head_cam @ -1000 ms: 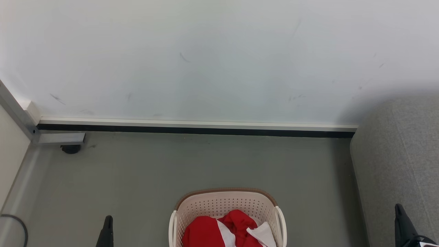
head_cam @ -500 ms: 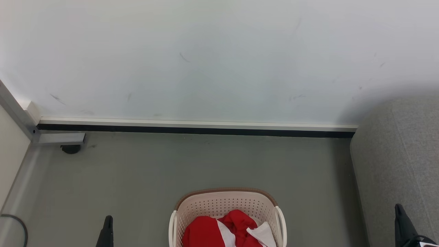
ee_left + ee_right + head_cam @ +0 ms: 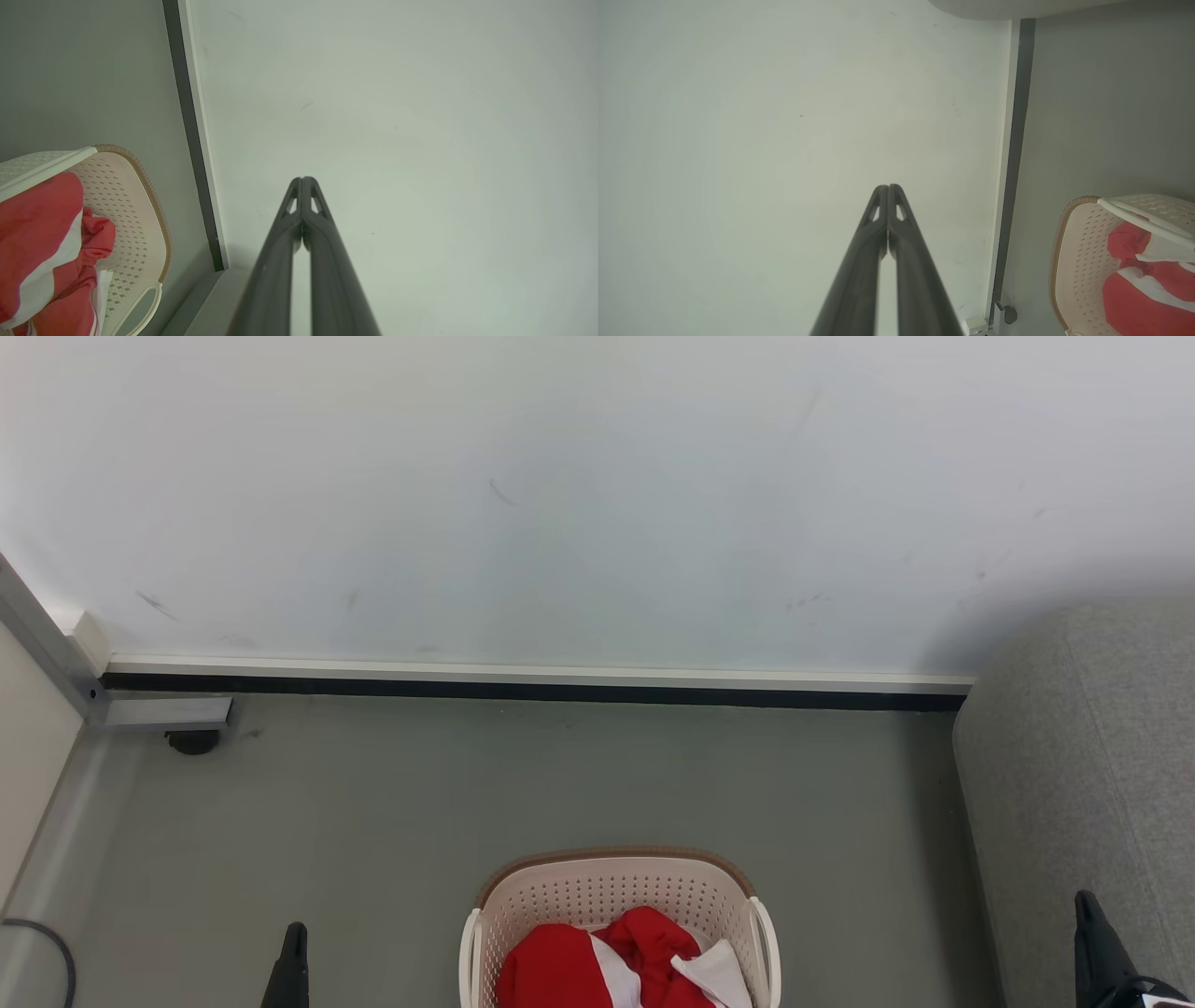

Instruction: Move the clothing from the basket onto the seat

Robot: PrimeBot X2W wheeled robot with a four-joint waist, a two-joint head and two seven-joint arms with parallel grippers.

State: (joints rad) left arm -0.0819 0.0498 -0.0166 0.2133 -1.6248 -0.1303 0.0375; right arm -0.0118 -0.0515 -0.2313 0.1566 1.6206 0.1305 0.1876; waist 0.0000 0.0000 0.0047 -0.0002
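Clothing point(image 3: 560, 975) lies heaped in the basket point(image 3: 616, 894), none yet on the seat point(image 3: 1083, 756); left and right jaws, pressed together and empty, flank it, seemingly parked before reaching.

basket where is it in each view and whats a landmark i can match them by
Head view: basket at bottom centre, on the floor, cut by the bottom edge.
Left wrist view: basket at lower left, cut by the left edge.
Right wrist view: basket at lower right, cut by the right edge.
Shared landmark: the black baseboard beyond the basket; it runs up the left wrist view and the right wrist view.
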